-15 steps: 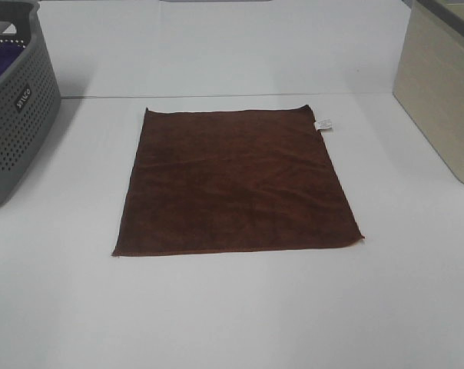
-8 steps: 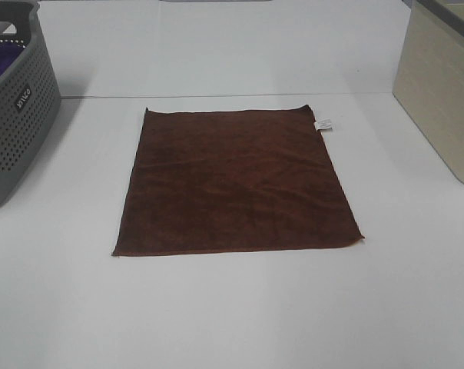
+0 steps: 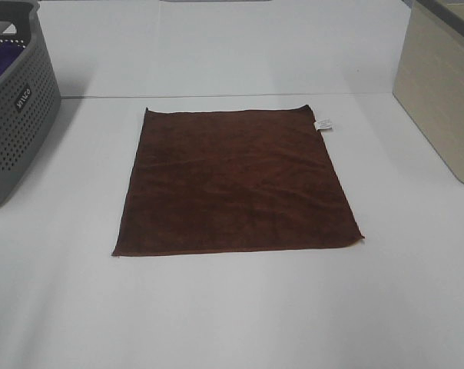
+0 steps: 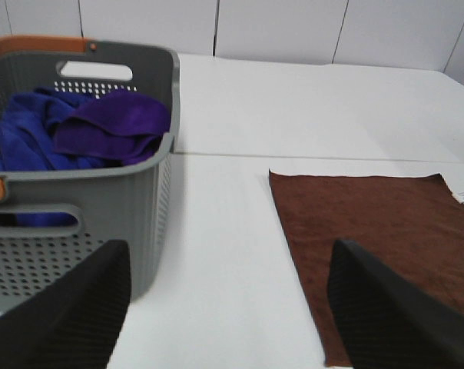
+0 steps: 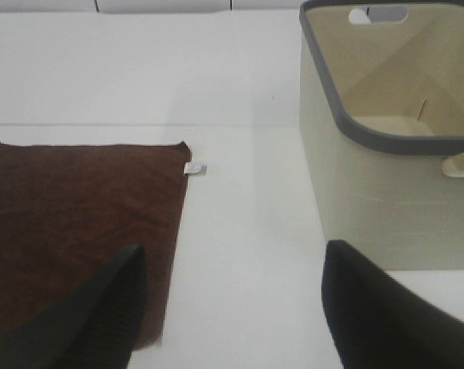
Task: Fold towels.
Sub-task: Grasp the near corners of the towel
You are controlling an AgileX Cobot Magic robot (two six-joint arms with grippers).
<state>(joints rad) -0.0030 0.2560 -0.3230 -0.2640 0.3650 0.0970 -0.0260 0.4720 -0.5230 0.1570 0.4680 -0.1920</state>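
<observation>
Lying flat, towel (image 3: 236, 184); grey basket (image 3: 17, 131), beige bin (image 3: 439, 100) cut off at edges.

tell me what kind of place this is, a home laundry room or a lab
Likely a lab-style test bench staged for laundry folding, not a home: a white table, one brown towel spread flat, a grey perforated basket of purple cloths and a beige bin.

black, finely textured gripper fingers (image 4: 386, 315)
</observation>
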